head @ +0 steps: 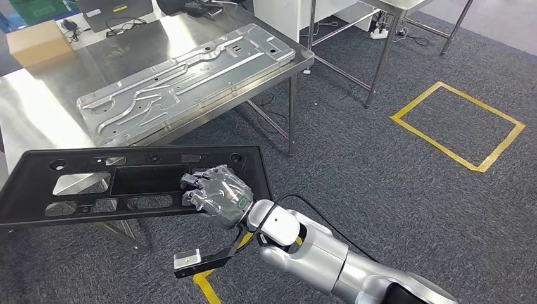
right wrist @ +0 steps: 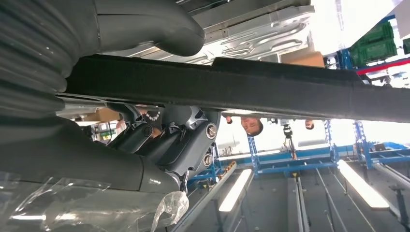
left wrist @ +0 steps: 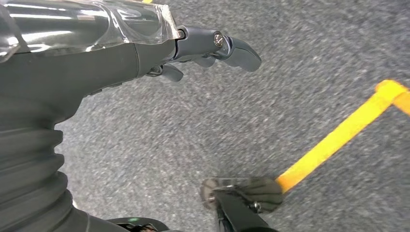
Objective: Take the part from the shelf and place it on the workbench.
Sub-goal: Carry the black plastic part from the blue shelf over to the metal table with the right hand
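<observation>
Right hand (head: 218,195) grips black part (head: 76,166) — thumb (right wrist: 145,24) opposite fingers (right wrist: 186,140).

Your right hand (right wrist: 145,111) grips the black part (right wrist: 270,94), thumb (right wrist: 150,26) opposite the fingers (right wrist: 186,140); a person's head (right wrist: 252,125) beyond.

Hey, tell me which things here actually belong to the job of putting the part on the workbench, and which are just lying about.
Part of the job:
- black part, gripped by the right hand
- steel workbench, where it goes

Just lying about:
- silver metal panel on the workbench
- cardboard box at its far corner
- yellow tape square on the carpet
- left hand, hanging over the floor, holding nothing
</observation>
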Controlling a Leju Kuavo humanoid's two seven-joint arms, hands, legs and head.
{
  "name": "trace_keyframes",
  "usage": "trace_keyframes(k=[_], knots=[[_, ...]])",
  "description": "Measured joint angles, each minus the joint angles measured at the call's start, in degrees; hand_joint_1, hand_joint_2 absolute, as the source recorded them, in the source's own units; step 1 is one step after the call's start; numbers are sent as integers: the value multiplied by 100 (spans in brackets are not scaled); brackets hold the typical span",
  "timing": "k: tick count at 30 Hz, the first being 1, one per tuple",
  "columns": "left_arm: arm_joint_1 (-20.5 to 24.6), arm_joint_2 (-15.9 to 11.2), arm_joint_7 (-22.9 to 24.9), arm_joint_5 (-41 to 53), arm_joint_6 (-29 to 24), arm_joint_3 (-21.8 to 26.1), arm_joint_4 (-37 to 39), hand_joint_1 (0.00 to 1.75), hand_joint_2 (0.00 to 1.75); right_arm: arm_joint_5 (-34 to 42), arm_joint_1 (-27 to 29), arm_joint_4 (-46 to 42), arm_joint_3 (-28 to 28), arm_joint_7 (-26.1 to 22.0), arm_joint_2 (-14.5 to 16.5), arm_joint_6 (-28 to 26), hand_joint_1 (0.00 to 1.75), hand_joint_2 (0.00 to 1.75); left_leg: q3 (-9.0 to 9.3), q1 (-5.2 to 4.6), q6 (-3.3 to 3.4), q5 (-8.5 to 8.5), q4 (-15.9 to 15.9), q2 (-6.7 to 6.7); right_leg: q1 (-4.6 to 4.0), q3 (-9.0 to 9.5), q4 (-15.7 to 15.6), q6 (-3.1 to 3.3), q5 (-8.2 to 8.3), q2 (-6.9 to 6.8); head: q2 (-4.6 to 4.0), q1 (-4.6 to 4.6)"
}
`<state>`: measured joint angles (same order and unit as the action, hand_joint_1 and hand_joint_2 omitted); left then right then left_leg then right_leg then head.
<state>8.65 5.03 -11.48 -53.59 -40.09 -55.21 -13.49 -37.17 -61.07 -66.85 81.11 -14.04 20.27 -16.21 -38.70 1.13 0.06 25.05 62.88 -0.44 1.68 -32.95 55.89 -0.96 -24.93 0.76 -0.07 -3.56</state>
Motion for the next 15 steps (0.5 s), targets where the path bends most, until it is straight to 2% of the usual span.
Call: trace_keyframes(k=[1,2,3,5,7,12,14,15], knots=[[4,0,5,4,0,0,0,0,175,-2,-3,3,0,4,2,0,175,175,135,-11,8,-243,-418,14,-2,53,-4,-31,-37,2,0,0],[10,0,9,8,-1,0,0,0,175,-4,-10,3,-1,14,5,-1,175,175,232,-31,32,-367,-694,25,-2,87,-22,-66,-65,3,0,1],[13,0,13,9,-1,0,0,0,175,-8,-13,3,-2,28,8,-1,175,175,283,-56,64,-413,-834,31,-3,116,-41,-106,-80,4,0,0],[17,1,14,13,-1,0,0,0,175,-15,-14,3,-4,55,17,-5,175,175,342,-82,146,-389,-878,19,-15,168,-60,-185,-81,0,0,1],[16,3,16,17,-1,0,0,0,175,-19,-12,3,-4,61,23,-11,175,175,413,-65,201,-421,-904,7,-25,196,-41,-230,-97,-11,0,2],[18,4,15,19,-3,0,0,0,175,-18,-12,3,-5,56,22,-17,175,175,455,-50,222,-421,-918,4,-15,187,5,-246,-140,-24,0,3],[24,1,8,23,-4,1,1,0,175,-18,-16,3,-7,41,22,-21,175,175,502,-57,263,-394,-919,4,-16,65,277,-256,-252,-35,0,4],[24,2,-2,27,-4,2,1,0,175,-19,-8,3,-7,42,20,-21,175,175,561,-85,303,-346,-917,0,-32,-217,699,-251,-397,-38,0,3]])
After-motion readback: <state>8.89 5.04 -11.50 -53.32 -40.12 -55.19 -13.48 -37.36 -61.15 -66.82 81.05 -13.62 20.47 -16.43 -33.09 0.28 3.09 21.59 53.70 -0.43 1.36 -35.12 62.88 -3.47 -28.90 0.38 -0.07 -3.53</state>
